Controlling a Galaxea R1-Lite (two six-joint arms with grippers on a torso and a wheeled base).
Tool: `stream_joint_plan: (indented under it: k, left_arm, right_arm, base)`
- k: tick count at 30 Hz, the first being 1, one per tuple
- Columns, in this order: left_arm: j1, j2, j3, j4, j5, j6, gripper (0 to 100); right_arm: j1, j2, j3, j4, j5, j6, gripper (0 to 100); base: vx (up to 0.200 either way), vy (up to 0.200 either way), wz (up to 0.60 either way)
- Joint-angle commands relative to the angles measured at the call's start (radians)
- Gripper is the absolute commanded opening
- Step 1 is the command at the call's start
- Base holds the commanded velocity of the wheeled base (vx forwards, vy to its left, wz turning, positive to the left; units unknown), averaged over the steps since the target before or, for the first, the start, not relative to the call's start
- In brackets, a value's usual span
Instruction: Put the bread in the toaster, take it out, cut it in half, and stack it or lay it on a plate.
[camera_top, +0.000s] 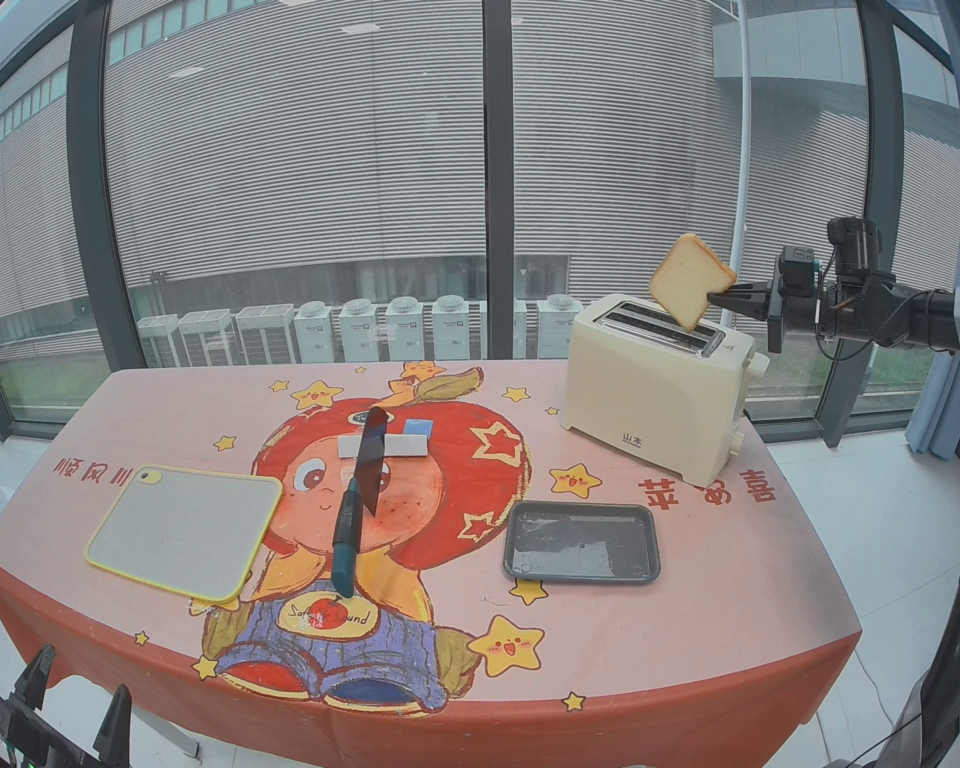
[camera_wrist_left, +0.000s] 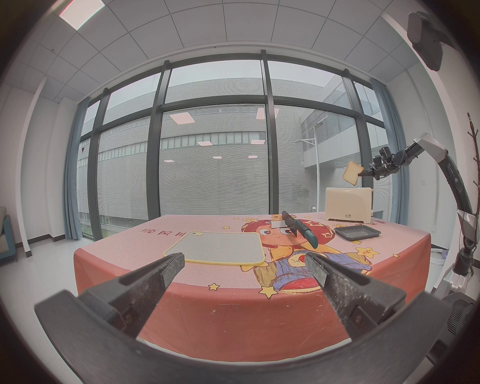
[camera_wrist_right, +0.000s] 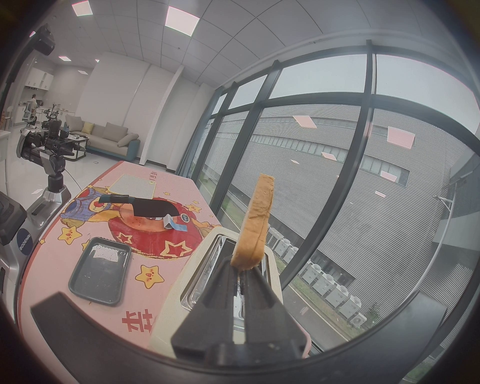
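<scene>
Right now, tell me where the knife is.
In the head view the knife lies mid-table, blade across a white block, between the cutting board on the left and the dark tray on the right.

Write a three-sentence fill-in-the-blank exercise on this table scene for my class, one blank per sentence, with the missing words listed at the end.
1. The right gripper holds the ____ above the toaster.
2. The knife lies between the board and the ____ on the table.
3. The left gripper holds nothing and is ____.

Missing words: bread; tray; open.
</scene>
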Motion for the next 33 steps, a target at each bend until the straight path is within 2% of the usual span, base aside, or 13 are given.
stream_joint_plan:
  k: [1, 33]
  left_arm:
    - [0.0, 0.002, 0.018, 0.0, 0.0, 0.0, 100]
    - [-0.001, 0.002, 0.018, 0.0, 0.0, 0.0, 100]
  right_arm:
    - [0.002, 0.002, 0.006, -0.001, 0.001, -0.002, 0]
    - [-0.002, 0.042, 0.037, 0.002, -0.001, -0.046, 0]
  base:
    - [0.0, 0.0, 0.0]
    - [0.0, 0.0, 0.0]
